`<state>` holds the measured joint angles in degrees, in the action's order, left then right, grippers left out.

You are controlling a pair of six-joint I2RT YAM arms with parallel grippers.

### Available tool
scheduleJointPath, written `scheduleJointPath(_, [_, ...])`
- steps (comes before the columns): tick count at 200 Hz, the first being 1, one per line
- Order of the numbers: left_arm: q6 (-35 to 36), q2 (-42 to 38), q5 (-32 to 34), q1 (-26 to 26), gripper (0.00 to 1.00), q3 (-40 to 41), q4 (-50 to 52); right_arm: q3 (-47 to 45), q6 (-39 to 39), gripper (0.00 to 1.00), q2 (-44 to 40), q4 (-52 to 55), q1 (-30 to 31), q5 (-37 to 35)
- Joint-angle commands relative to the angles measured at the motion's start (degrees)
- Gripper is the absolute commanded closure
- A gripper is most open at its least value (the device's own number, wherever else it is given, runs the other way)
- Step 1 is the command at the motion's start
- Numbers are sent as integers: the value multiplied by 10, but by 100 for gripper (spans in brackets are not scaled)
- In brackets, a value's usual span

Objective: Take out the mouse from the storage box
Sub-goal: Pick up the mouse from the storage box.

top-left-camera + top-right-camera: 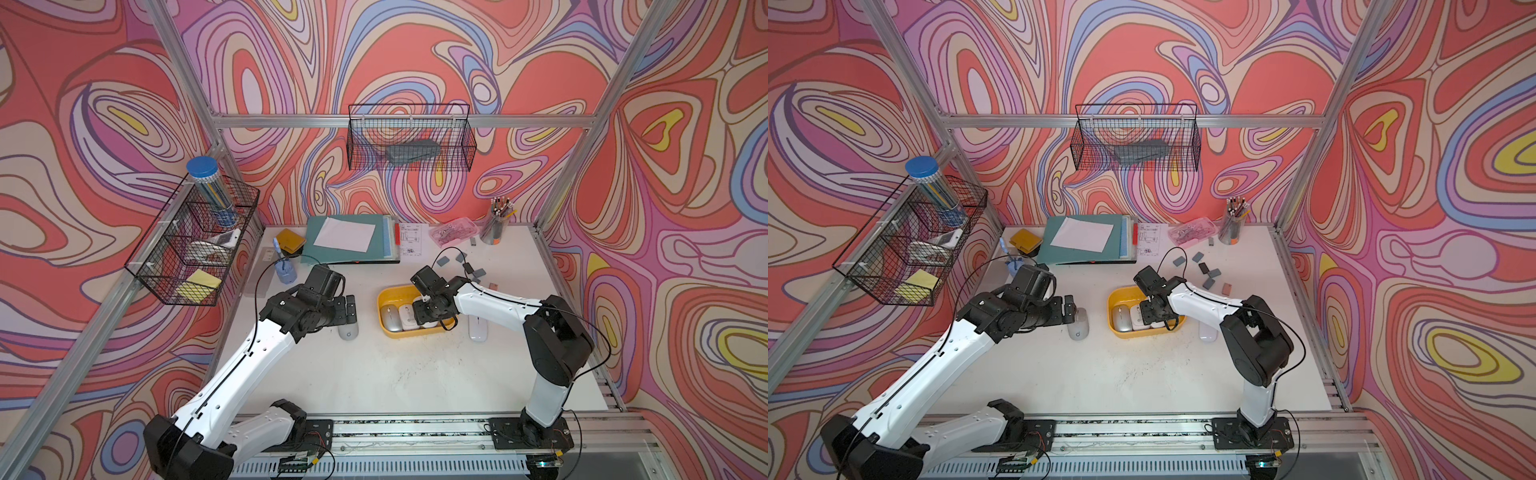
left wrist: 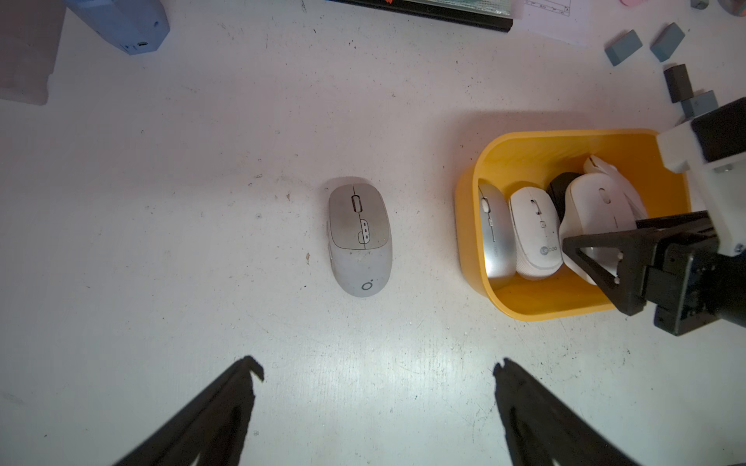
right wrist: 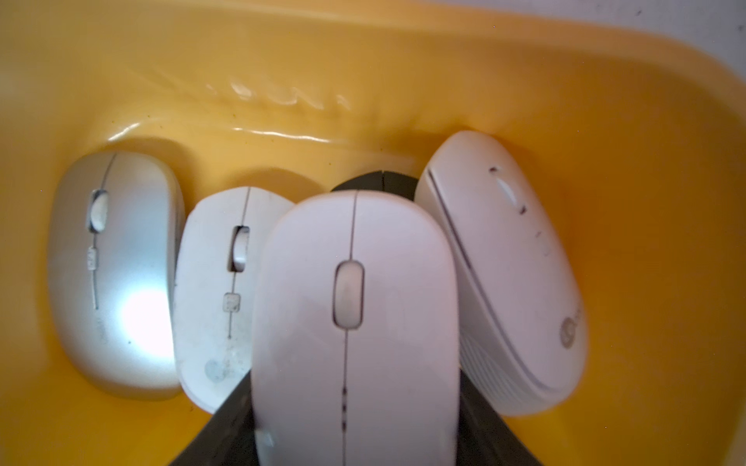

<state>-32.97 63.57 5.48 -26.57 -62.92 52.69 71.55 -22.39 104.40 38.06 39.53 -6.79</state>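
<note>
We log left arm (image 1: 257, 353) and right arm (image 1: 490, 305): white shells, black joint housings, thin black cables (image 1: 498, 293) alongside, black triangular fingers (image 2: 524, 411).

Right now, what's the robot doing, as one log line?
right gripper: shut on white mouse | storage box: other mice inside | left gripper: open

Black mouse (image 3: 375, 183) mostly hidden behind white mouse (image 3: 355, 322) in storage box (image 3: 646, 161)

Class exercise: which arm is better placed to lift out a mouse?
Right: the right end effector grips the white plastic mouse inside the yellow plastic storage box; left end effector hangs open outside.
</note>
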Motion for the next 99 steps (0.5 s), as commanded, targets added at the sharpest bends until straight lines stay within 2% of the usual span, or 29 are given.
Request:
scheduleJointPath(1, [5, -3, -4, 3, 3, 6, -6, 9, -13, 43, -2, 15, 20, -30])
scheduleJointPath(22, [5, -4, -4, 3, 3, 5, -6, 21, -24, 46, -26, 23, 32, -33])
scheduleJointPath(37, [5, -5, -5, 3, 3, 6, -7, 26, -34, 46, -72, 30, 32, -41])
scheduleJointPath(72, [5, -6, -9, 3, 3, 5, -8, 47, -40, 45, -117, 84, 29, -106])
scheduleJointPath(99, [6, -8, -14, 3, 3, 6, -9, 47, -49, 45, -134, 135, -15, -126])
